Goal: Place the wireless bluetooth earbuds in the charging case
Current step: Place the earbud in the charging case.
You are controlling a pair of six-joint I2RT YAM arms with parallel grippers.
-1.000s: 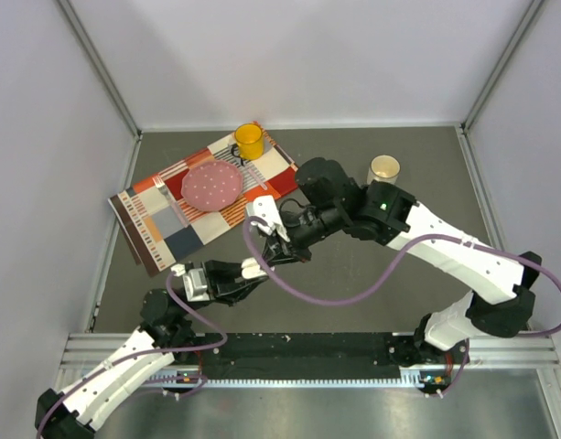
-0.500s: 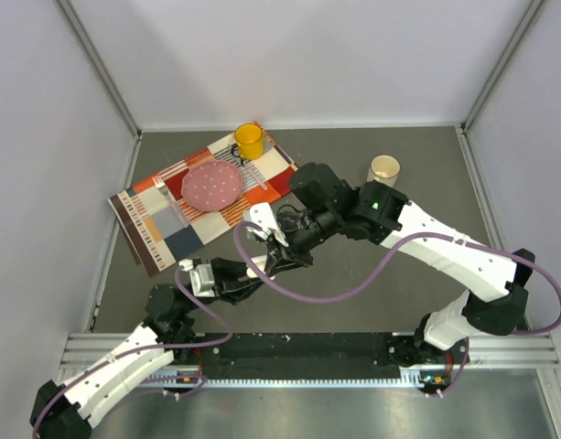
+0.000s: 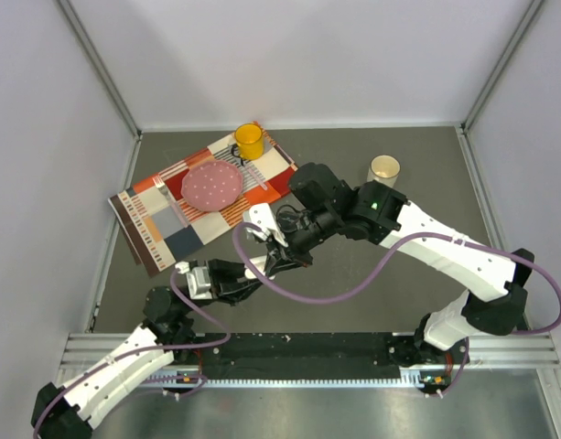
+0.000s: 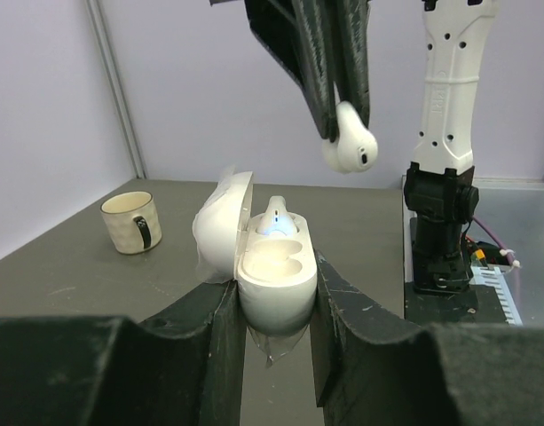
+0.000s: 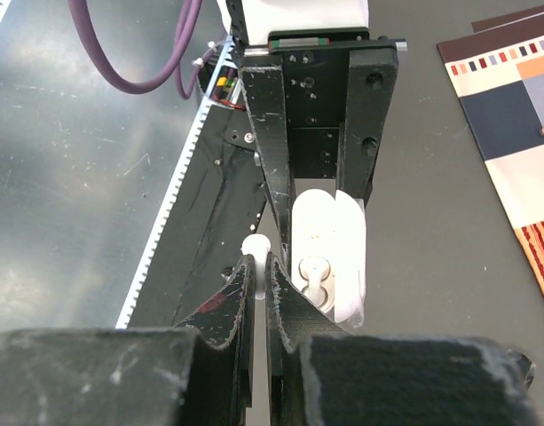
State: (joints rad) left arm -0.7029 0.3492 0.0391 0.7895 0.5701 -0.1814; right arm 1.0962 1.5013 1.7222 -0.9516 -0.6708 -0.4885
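My right gripper (image 4: 341, 114), pinching a white earbud (image 4: 350, 147), hung upper right of the open case (image 4: 273, 266) clamped in my left gripper (image 4: 276, 311).

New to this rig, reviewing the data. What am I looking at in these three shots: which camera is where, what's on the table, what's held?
These are two robot arms bolted to the near edge of a table. The wide picture looks down from above and behind them, with the left arm at the lower left and the right arm reaching in from the right. The other two pictures come from a camera on each wrist, looking along that arm's own fingers.

On the table lies a patterned placemat with a pink plate on it and a yellow mug at its far corner. A cream cup stands apart.

The left fingers clamp an open white charging case, which has a seated earbud in one socket. The right fingers pinch a loose earbud above the case, not yet in.
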